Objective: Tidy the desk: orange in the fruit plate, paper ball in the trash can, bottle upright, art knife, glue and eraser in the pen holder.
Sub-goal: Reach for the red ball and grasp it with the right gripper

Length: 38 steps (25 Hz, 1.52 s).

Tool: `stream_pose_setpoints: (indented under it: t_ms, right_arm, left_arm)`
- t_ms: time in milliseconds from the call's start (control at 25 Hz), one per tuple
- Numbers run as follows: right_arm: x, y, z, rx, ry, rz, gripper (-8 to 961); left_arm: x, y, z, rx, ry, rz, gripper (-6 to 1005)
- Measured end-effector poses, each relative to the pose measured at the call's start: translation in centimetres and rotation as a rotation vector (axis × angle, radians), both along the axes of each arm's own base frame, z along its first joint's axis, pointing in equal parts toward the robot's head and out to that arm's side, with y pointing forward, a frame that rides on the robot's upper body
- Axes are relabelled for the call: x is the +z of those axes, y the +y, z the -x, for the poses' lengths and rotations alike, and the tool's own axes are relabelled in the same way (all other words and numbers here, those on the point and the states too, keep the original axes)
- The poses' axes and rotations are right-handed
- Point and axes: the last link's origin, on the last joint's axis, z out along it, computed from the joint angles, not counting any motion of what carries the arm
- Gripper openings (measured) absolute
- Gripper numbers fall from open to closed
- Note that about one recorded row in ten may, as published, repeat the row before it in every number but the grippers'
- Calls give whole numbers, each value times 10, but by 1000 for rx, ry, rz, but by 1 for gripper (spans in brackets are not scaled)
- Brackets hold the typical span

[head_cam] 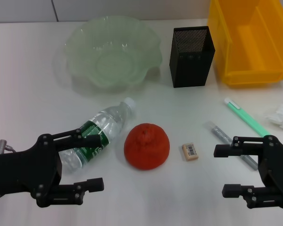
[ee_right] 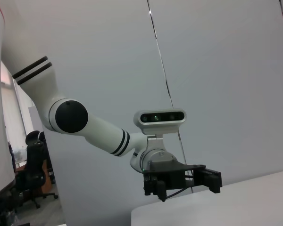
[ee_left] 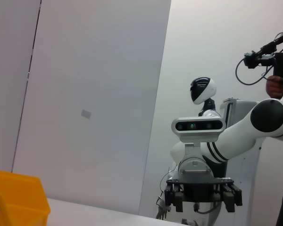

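My left gripper (head_cam: 89, 161) spread wide over the lying bottle (head_cam: 95, 138), my right gripper (head_cam: 228, 170) spread wide near the grey pen (head_cam: 229, 144), orange (head_cam: 146, 146) between bottle and eraser (head_cam: 189, 151), paper ball (head_cam: 281, 117) below the trash can (head_cam: 247, 40), fruit plate (head_cam: 112, 51) beside pen holder (head_cam: 191, 56).

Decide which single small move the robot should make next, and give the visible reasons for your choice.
Probably reach the left gripper towards the orange and close on it. Both grippers hang open and empty near the table's front edge. The orange sits on the table, not in the fruit plate, and nearer the left gripper than the right gripper. The bottle still lies on its side.
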Motion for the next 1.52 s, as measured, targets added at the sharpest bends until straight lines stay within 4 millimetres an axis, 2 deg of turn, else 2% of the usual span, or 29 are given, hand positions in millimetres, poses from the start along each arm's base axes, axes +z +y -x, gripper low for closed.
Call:
stream_pose_setpoints:
  t_ms: [1240,1400,1520]
  right_arm:
    - [-3,6,2,-7,-5,-21,624]
    - [-2,16,1,-63,-45,-12,616]
    - [9,37,9,-147,-122,39,609]
  left_arm:
    - [-5,5,-4,-18,24,29,798]
    - [-5,8,-6,-19,28,27,798]
    - [-6,10,-7,-22,30,33,798]
